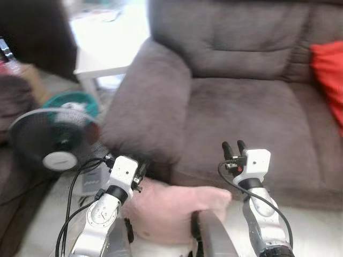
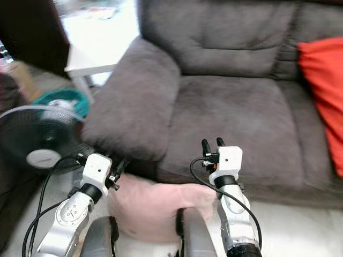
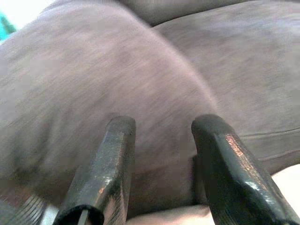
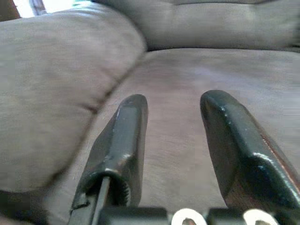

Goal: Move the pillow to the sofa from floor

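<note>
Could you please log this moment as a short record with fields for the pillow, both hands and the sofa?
pillow: pink pillow, low in front of the sofa, between the two arms
left hand: left hand open, nothing between its fingers, facing the sofa's armrest
right hand: right hand open, holding nothing, before the seat
sofa: dark brown sofa; red cushion at its right end

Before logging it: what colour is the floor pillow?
Pale pink pillow, clearest in the left eye view.
</note>
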You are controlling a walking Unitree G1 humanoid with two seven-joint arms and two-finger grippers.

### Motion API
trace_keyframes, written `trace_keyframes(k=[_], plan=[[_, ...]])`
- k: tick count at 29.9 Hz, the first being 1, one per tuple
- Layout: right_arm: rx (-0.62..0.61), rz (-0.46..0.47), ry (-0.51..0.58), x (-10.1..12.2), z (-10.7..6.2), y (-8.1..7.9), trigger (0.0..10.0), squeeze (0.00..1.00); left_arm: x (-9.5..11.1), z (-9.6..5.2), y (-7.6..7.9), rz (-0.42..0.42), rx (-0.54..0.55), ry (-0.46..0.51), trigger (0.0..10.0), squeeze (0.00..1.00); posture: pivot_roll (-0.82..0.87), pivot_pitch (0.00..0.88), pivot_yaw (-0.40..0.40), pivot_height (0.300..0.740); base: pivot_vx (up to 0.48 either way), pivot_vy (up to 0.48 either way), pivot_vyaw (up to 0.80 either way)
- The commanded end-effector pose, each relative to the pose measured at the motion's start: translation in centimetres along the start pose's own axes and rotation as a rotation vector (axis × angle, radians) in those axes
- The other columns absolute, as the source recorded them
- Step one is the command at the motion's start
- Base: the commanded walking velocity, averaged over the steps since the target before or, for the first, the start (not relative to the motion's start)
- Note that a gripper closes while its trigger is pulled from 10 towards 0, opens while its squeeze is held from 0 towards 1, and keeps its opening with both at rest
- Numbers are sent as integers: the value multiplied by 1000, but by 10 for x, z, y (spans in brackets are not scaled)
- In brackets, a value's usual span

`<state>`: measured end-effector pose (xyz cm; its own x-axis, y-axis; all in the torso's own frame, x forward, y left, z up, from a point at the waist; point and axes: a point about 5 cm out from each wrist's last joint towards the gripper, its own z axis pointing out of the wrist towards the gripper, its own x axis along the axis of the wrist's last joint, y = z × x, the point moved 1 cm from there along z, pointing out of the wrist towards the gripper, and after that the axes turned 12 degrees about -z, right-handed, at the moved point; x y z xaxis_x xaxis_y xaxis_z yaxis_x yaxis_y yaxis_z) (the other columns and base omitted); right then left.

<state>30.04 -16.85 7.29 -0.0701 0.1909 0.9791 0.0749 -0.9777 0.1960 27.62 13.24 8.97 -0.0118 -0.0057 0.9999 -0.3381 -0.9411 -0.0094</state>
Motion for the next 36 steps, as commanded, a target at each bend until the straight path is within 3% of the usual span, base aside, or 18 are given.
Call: trace_keyframes(k=[1,18,22,29,36], plan=[[2,10,2,-1,-1,-3,10000,0,2,0,0,24,-12,1,10000,0,144,92,-20,551,0,0,0],[-6,18,-5,-2,-1,-2,10000,0,3,1,-1,33,2,16,10000,0,143,87,-17,551,0,0,0],[5,12,-9,-2,0,-3,10000,0,6,2,-5,54,39,39,10000,0,141,85,-18,551,0,0,-656],[-5,12,9,0,0,-2,10000,0,9,3,-8,64,52,50,10000,0,141,83,-18,551,0,-445,-425],[-2,8,7,0,-1,-3,10000,0,9,2,-9,58,71,60,10000,0,141,86,-19,551,0,0,0]])
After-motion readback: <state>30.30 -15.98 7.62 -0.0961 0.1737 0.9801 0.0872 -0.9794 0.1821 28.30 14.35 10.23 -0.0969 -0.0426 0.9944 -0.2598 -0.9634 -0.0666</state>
